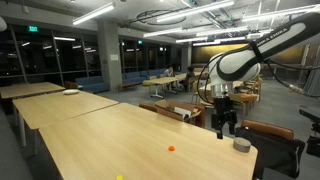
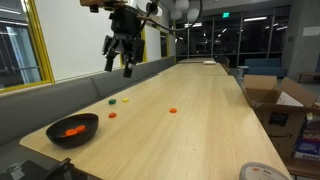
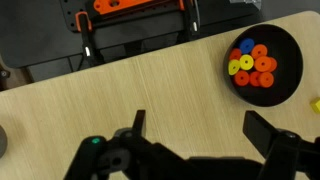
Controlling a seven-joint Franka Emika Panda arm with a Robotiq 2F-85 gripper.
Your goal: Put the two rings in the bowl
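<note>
The grey roll of tape (image 1: 241, 146) stands near the table's corner, below and beside my gripper (image 1: 225, 120). A tiny orange ring (image 1: 171, 148) lies on the wood, and a yellow block (image 1: 119, 178) lies at the picture's bottom edge. In an exterior view the orange ring (image 2: 173, 110) lies mid-table and the yellow block (image 2: 125, 99) near the bench side. My gripper (image 2: 120, 62) hangs well above the table. In the wrist view the gripper (image 3: 200, 122) is open and empty over bare wood. A grey sliver (image 3: 2, 140) shows at the left edge.
A black bowl (image 2: 73, 129) full of orange and yellow rings (image 3: 252, 65) sits near the table edge. A green block (image 2: 113, 101) and another orange ring (image 2: 112, 115) lie close by. A pale round roll of tape (image 2: 262, 173) sits at the near corner. Boxes (image 2: 275, 105) stand beside the table.
</note>
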